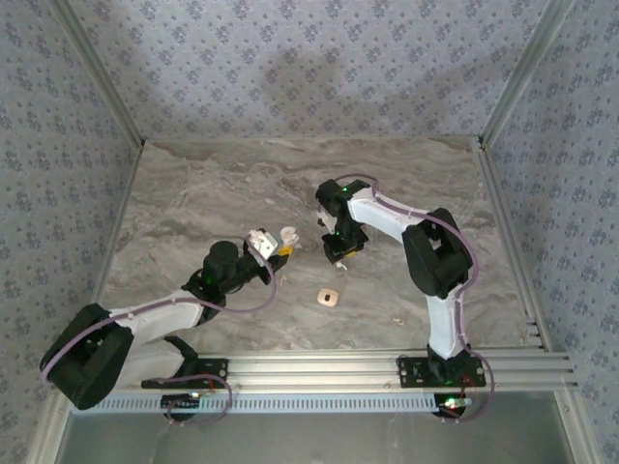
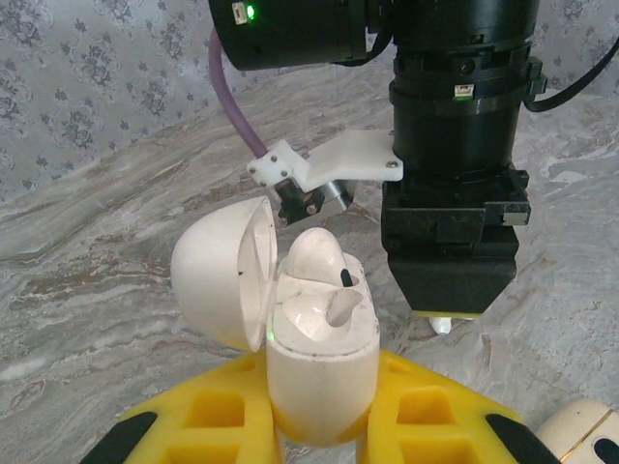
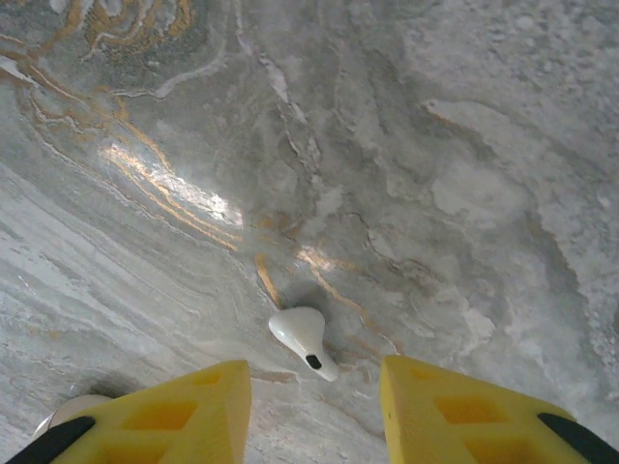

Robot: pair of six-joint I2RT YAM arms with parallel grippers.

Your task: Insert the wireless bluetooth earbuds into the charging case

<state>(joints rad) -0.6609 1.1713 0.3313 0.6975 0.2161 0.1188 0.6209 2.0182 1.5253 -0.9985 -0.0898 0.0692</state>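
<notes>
Left arm [image 1: 155, 314], right arm [image 1: 445, 324]: black joints, white links, purple cables [image 2: 228, 97], green lights [image 2: 250, 12]; yellow pincer fingers [image 3: 184, 416], black patches on their outer sides.

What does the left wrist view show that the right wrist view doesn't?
Left wrist view: the open charging case clamped in the left claw, a seated earbud in one socket, and the right claw low over the marble table beyond.
Right wrist view: a close look down at the loose earbud lying between the right claw's open fingers, touching neither.
Both: the marble table, and probably that loose earbud, a small white bit under the right claw in the left wrist view.
</notes>
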